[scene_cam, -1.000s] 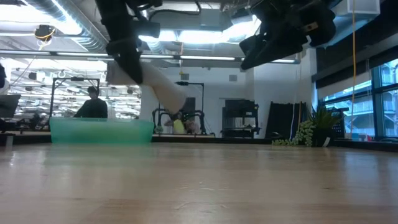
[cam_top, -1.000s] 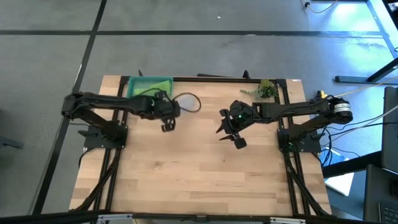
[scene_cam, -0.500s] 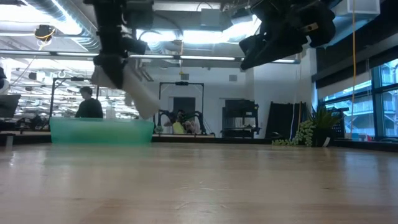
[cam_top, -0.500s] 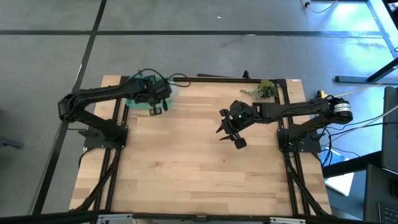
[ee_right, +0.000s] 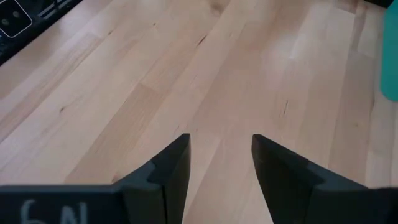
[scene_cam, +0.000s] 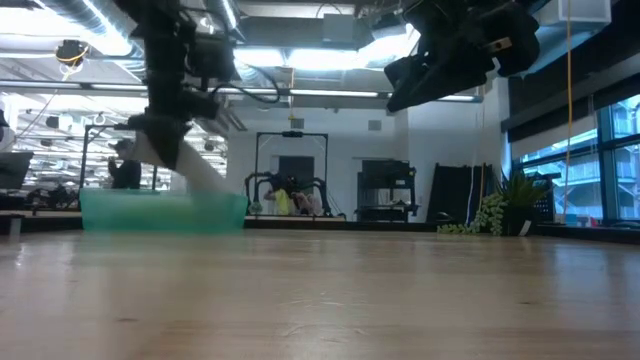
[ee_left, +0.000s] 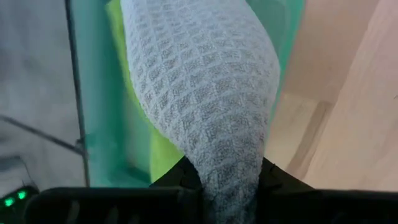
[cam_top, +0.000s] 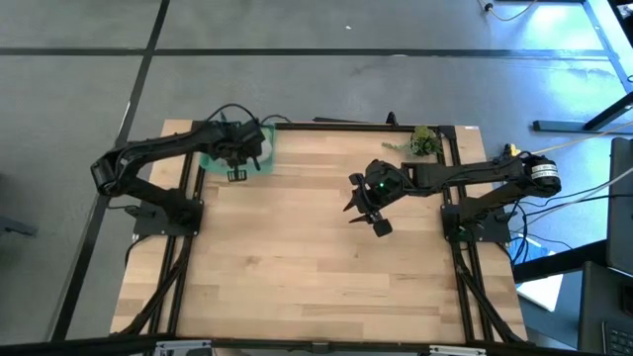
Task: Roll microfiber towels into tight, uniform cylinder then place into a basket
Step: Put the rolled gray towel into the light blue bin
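My left gripper (cam_top: 237, 164) hangs over the teal basket (cam_top: 263, 148) at the table's far left and is shut on the rolled pale grey towel (ee_left: 205, 93). In the low view the grey roll (scene_cam: 190, 172) slants down from the gripper (scene_cam: 160, 125) into the basket (scene_cam: 160, 212). The lime green towel (ee_left: 134, 118) lies in the basket under the roll. My right gripper (cam_top: 368, 212) is open and empty, above the table right of centre; its own view shows only bare wood between the fingers (ee_right: 221, 168). My left gripper pinches one end of the grey towel roll (ee_left: 227, 180) between its two fingers, which lie across the roll. The roll reaches forward and down from the fingers. Its free end (scene_cam: 215, 188) dips behind the basket's wall, above the lime green towel.
A small leafy plant sprig (cam_top: 423, 141) lies at the table's far right edge. A black frame rail (cam_top: 336, 124) runs along the far edge behind the basket. Bare wooden tabletop (cam_top: 307, 267) spans the middle and near side.
My left gripper has carried the grey towel roll from the table's middle left toward the far left corner and down, so it now hangs over the basket. The roll's free end has sunk behind the basket's wall. My right gripper has kept still.
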You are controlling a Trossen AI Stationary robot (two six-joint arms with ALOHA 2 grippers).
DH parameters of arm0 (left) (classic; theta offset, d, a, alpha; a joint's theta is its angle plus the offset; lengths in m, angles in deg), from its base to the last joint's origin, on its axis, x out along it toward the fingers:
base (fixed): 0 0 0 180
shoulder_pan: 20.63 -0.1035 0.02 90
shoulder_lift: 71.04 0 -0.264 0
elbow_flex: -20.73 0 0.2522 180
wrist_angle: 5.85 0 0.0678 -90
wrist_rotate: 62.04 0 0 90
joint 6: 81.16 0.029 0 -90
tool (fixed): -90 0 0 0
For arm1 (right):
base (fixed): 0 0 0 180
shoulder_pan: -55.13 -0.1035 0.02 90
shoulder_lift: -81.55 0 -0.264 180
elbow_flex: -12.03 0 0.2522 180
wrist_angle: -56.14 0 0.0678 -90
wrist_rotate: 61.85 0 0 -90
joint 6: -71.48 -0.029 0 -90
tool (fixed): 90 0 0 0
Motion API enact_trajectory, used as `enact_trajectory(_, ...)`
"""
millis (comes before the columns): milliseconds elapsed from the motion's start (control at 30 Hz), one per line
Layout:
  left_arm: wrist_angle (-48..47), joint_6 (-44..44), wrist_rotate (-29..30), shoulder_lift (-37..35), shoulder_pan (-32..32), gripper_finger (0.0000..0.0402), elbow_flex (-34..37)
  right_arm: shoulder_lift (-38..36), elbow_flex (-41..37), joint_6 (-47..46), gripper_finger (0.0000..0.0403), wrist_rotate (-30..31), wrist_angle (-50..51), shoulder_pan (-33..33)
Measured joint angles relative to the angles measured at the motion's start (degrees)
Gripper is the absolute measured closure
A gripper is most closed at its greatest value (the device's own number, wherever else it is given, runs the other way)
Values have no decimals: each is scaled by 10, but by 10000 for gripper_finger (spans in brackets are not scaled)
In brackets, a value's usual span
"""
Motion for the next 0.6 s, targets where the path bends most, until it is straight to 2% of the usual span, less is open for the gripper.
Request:
enact_trajectory(133,42,33,-20,0,0,354,44,0,0,0,231,0,0,0)
enact_trajectory(300,42,101,-2,0,0,354,82,0,0,0,231,0,0,0)
enact_trajectory(467,68,146,8,-1,-14,345,96,0,0,5,231,1,-7,0)
enact_trajectory(600,119,147,14,0,-28,345,97,0,0,9,231,1,-20,0)
